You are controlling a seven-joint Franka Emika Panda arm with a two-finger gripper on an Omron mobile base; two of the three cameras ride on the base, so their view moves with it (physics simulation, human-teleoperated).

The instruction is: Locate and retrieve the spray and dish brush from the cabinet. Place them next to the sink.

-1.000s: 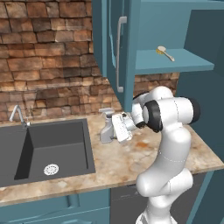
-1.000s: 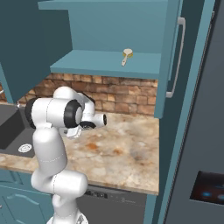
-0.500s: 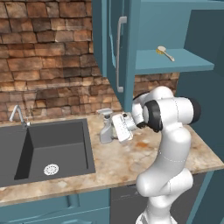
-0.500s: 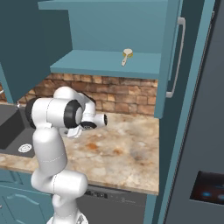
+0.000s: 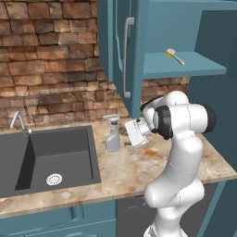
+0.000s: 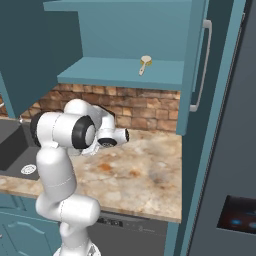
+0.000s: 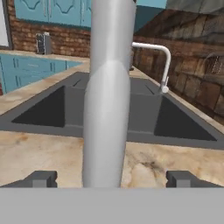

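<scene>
Spray (image 5: 112,134) upright on bench (image 5: 134,173), near sink (image 5: 46,157) right rim, toward bench back edge. Hand (image 7: 111,178) open, fingers either side of spray, not touching. Dish brush (image 5: 174,55) lying on cabinet (image 5: 185,69) shelf, near shelf front edge. Faucet (image 7: 157,61) at sink back edge.

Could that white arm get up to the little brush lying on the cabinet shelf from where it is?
Probably yes: the cabinet door stands open, the dish brush lies alone near the shelf's front, and the gripper is open, holding nothing.
</scene>
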